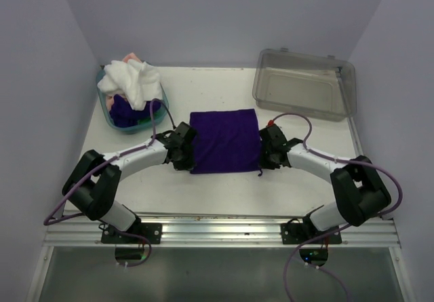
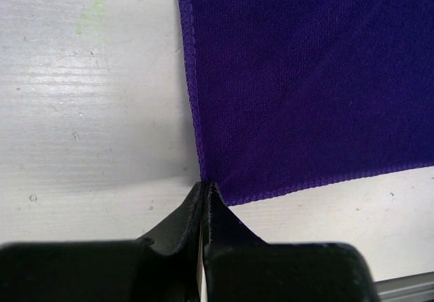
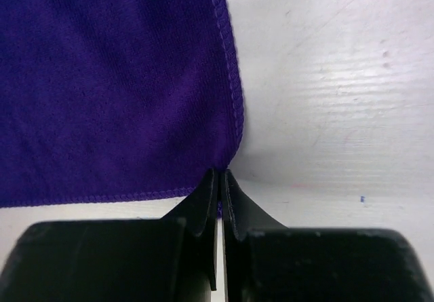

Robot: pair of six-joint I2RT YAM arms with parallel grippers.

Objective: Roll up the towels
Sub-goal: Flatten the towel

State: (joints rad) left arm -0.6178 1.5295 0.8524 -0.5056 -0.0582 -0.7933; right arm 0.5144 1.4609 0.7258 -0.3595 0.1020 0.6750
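Left gripper (image 2: 205, 192): jaws squeezed together with no gap, pinching the near-left corner of the purple towel (image 1: 225, 141).
Right gripper (image 3: 221, 180): same deal on the near-right corner, with a sliver of purple poking out between the fingers.
Purple towel: spread flat mid-table (image 1: 224, 193) between my two arms. The hems are straight and there's one faint diagonal crease.
Why both corners: pinching both ends of the near edge should keep it square, so I reckon the roll can start even and run away from me.
Rest of the pile: the white towel (image 1: 129, 81) is heaped on the teal basket (image 1: 112, 115) at far left, with a bit of peach-pink (image 1: 133, 58) behind it.
Clear bin (image 1: 305, 83): far right, well out of the way (maybe where finished rolls go, just guessing).
Progress: nothing's rolled yet, so it looks like the very start.
Watch out: the cloth is floppy, and if one side leads, the roll goes cone-shaped.
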